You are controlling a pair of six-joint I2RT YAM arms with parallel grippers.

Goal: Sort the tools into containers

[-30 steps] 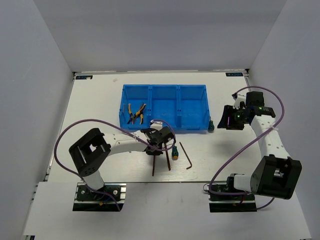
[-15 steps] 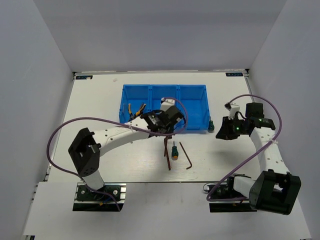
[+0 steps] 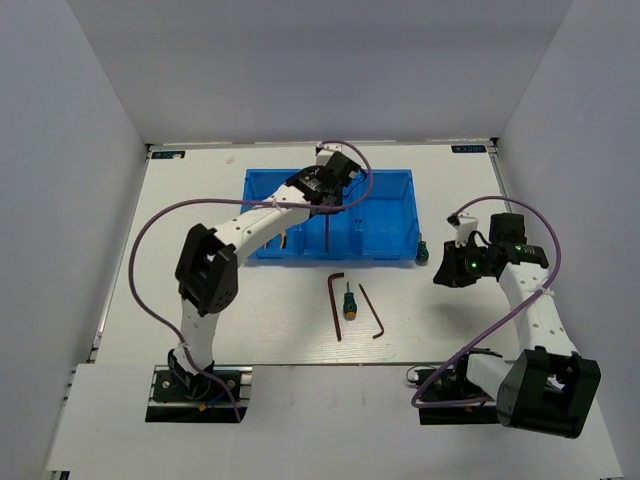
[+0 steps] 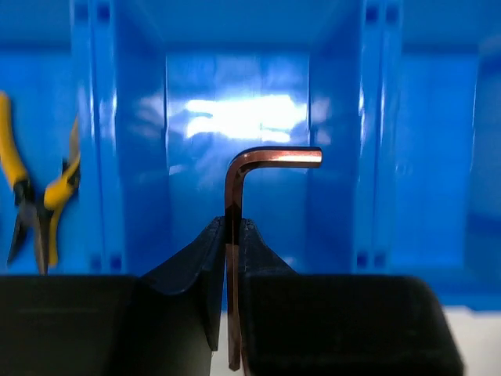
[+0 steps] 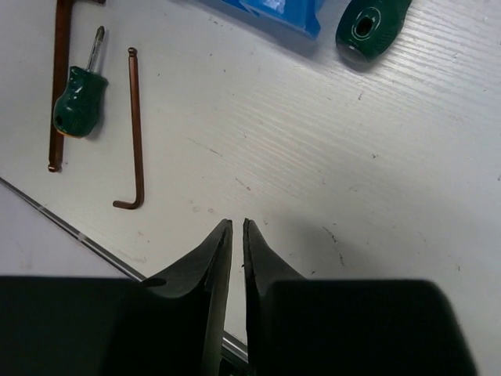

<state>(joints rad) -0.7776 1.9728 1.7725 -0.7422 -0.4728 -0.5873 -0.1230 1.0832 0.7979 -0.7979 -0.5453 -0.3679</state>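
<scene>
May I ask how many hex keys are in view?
3. One hex key is pinched in the left end effector over the blue bin's middle compartment; two more lie on the table, flanking the screwdriver.

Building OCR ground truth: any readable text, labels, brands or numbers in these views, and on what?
Nothing legible in any view.
left-corner sticker, blue, on the table's far edge: too small to read.
right-corner sticker, blue, same edge: too small to read.
blue bin and screwdriver: no markings visible.
green tool: round mark on its end, unreadable.
</scene>
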